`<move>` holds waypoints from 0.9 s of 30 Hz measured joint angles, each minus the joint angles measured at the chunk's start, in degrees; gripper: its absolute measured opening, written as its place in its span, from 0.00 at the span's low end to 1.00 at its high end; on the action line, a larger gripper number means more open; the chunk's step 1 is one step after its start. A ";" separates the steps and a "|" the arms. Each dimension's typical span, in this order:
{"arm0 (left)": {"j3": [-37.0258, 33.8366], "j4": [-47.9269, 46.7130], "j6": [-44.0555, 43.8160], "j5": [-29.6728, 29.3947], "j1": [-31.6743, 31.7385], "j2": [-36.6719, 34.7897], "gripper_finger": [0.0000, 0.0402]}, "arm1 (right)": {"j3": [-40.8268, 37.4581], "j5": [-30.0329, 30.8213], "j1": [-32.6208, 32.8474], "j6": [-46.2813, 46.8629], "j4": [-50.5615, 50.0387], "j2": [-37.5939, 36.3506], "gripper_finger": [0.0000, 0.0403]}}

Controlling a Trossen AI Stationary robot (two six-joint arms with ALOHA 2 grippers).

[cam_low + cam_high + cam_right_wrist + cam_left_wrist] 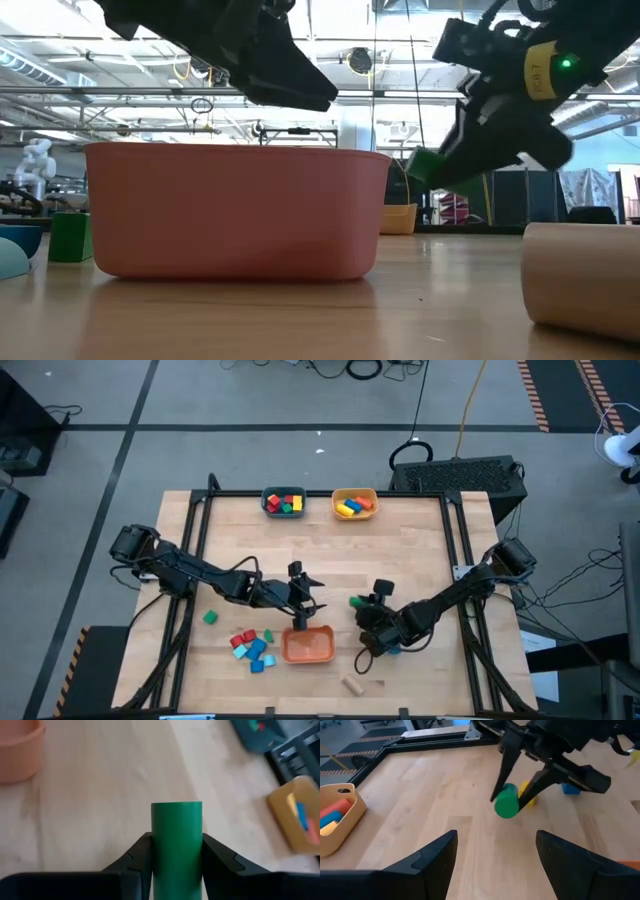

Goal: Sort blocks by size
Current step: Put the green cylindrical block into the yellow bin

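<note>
Wooden table [330, 550], filling the centre of the high view, its bare boards framed by black rails. Left arm, entering from the middle left; left gripper [300, 600] hangs just above the upper rim of the orange bowl [307, 646], fingers spread wide with nothing between them. Right arm, entering from the middle right; right gripper [362, 603] sits right of centre, fingers clamped on a green cylinder [176, 847] that is held clear of the tabletop, as the low view shows. Orange bowl, lower centre of the frame, contents not visible. Teal bowl [283, 503], top edge, left of centre, holding red, yellow and green blocks. Yellow bowl [354, 503], top edge beside it, holding yellow, orange and blue pieces. Cluster of loose blocks [251, 646], lower left of the orange bowl: red, blue and light blue, lying close together. Plain wood cylinder [351, 684], bottom of the frame, right of the orange bowl, lying on its side. Green cube [210, 618], alone at left, apart from the cluster.
</note>
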 joint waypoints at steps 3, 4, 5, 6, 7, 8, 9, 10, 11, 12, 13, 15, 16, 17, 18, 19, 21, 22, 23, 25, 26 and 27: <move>0.00 1.61 0.00 0.00 0.67 0.00 0.68 | 0.00 2.37 -0.39 -2.83 2.39 -0.02 0.27; 0.00 2.13 0.02 0.00 0.97 0.00 0.68 | 0.02 2.72 -0.62 -4.02 3.54 -0.04 0.27; 0.00 2.62 0.01 0.00 1.30 0.00 0.68 | 0.02 2.79 -0.93 -5.49 4.69 -0.08 0.27; 0.00 3.02 0.01 0.00 1.73 0.00 0.68 | 0.04 2.75 -1.28 -6.81 5.87 -0.09 0.27; 0.00 3.07 0.01 0.00 2.22 0.00 0.68 | 0.04 2.75 -1.61 -7.94 6.92 -0.09 0.27; 0.00 3.04 0.01 0.00 2.64 0.00 0.68 | 0.04 2.76 -1.92 -9.08 7.79 -0.09 0.27; 0.00 2.94 -0.04 -0.02 3.05 0.00 0.68 | 0.04 2.74 -2.15 -10.26 8.62 -0.09 0.27; 0.00 2.77 -0.05 -0.04 3.49 0.00 0.68 | 0.04 2.75 -2.41 -11.30 9.38 -0.09 0.27; 0.00 2.69 -0.14 -0.05 3.77 0.00 0.68 | 0.05 2.83 -2.68 -12.19 9.96 -0.09 0.27; 0.00 2.73 -0.60 -0.11 4.06 0.03 0.68 | 0.07 2.87 -2.86 -12.95 10.34 -0.09 0.27; 0.00 3.04 -1.34 -0.18 4.33 0.31 0.68 | 0.07 2.83 -3.13 -13.78 10.78 -0.09 0.27; 0.02 3.10 -2.49 -0.17 4.85 0.73 0.68 | 0.07 2.85 -3.57 -15.51 12.11 -0.09 0.27; 0.00 3.05 -2.98 -0.17 4.99 0.74 0.68 | 0.07 2.86 -3.82 -16.41 12.70 -0.09 0.27; 0.00 3.27 -3.26 -0.16 5.18 0.84 0.68 | 0.07 2.87 -3.93 -17.09 13.19 -0.09 0.27; 0.04 3.89 -3.71 -0.17 5.37 1.33 0.68 | 0.07 2.93 -4.14 -17.76 13.52 -0.11 0.27; 0.10 4.37 -4.19 -0.14 5.51 1.73 0.68 | 0.07 3.31 -4.23 -18.42 13.92 -0.09 0.27; -0.04 3.86 -4.46 0.05 5.53 2.02 0.68 | 0.07 4.04 -4.24 -20.25 14.84 -0.11 0.27; -0.04 4.55 -4.44 0.04 5.58 2.25 0.68 | 0.09 4.15 -4.27 -21.12 15.51 -0.11 0.27; 0.04 6.10 -4.46 0.04 5.58 2.75 0.68 | 0.09 4.22 -4.28 -21.96 15.97 -0.11 0.27; 0.08 6.45 -4.34 0.13 5.55 3.20 0.68 | 0.09 5.08 -4.28 -23.29 16.72 -0.11 0.27; -0.02 6.55 -4.33 0.15 5.55 3.40 0.68 | 0.09 5.33 -4.28 -23.67 17.20 -0.11 0.27; -0.01 7.70 -4.32 0.15 5.55 3.94 0.68 | 0.11 5.61 -4.28 -24.07 17.40 -0.11 0.27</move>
